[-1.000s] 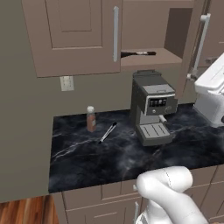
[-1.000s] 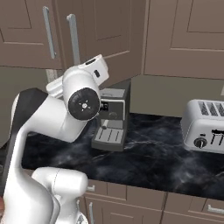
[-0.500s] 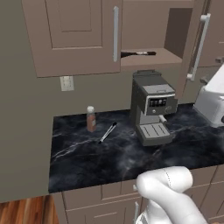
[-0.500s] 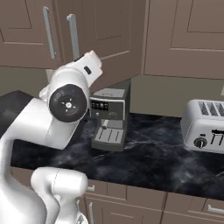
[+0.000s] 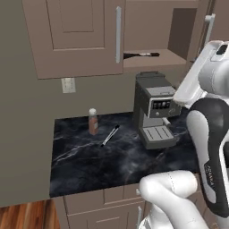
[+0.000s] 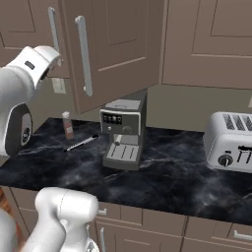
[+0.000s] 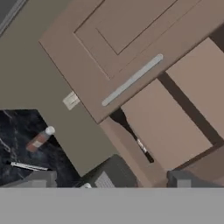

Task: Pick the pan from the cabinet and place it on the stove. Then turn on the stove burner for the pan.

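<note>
Taupe-brown wooden wall cabinet [image 5: 85, 36] w/ panelled doors and long silver bar handles hangs above the black marble-look countertop [image 5: 112, 156]; its right-hand door [image 6: 115, 44] stands swung open, shelf inside exposed. Round black frying pan [image 5: 139, 55] lies on that open shelf, seen edge-on as a thin dark sliver just right of the closed door's handle, directly above the grey boxy coffee machine [image 5: 154, 116]. In the hand view the pan [image 7: 133, 135] shows as a dark strip along the shelf edge, below the silver handle.

Coffee machine sits on the countertop under the cabinet opening. Left of it: small brown bottle w/ white cap [image 5: 93, 121], upright near the wall, and a thin silver-and-black utensil [image 5: 110, 135] lying flat btwn bottle and machine. Silver toaster [image 6: 232, 141] stands well right of the coffee machine. White wall outlet [image 5: 68, 85] sits just under the cabinet's left part.

White arm's upper links are raised right of the coffee machine, at abt shelf height. Gripper fingertips: only blurred dark stubs at the hand view's bottom edge, so cannot tell how far the jaws are apart; nothing seen btwn them.
</note>
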You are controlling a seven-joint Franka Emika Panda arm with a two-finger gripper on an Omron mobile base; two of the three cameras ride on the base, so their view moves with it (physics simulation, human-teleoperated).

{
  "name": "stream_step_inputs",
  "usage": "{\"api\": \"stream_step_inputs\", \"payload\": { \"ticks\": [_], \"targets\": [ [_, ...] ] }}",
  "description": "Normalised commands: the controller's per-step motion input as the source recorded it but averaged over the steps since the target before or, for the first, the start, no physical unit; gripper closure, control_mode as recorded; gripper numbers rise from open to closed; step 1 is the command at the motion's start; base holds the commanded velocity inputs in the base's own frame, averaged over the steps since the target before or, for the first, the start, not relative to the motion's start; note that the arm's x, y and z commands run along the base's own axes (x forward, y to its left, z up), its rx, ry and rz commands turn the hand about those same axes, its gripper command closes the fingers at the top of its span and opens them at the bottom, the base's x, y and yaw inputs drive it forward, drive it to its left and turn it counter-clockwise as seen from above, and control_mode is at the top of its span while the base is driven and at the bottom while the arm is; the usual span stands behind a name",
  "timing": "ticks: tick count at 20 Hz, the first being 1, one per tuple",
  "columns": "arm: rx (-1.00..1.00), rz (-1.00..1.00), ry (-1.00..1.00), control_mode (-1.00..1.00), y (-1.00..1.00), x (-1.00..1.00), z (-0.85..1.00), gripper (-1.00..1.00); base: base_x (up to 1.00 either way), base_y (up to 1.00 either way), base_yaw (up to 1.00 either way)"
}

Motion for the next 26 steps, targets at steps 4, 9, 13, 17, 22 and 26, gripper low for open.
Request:
{"api": "stream_step_inputs", "payload": {
  "ticks": [4, 9, 13, 17, 22, 26],
  "targets": [
    [-0.32, -0.23, 0.0, -1.0, 0.55, 0.4, -0.05, -1.0, 0.0, 0.0, 0.0],
    [-0.32, -0.3, 0.04, -1.0, 0.24, 0.67, -0.21, -1.0, 0.0, 0.0, 0.0],
    [-0.28, -0.31, 0.08, -1.0, 0.03, 0.77, -0.16, -1.0, 0.0, 0.0, 0.0],
    [-0.21, -0.3, 0.11, -1.0, 0.0, 0.71, -0.06, -1.0, 0.0, 0.0, 0.0],
    [-0.16, -0.31, 0.14, -1.0, -0.09, 0.54, 0.0, -1.0, 0.0, 0.0, 0.0],
    [-0.09, -0.28, 0.12, -1.0, -0.51, 0.2, -0.01, -1.0, 0.0, 0.0, 0.0]
  ]
}}
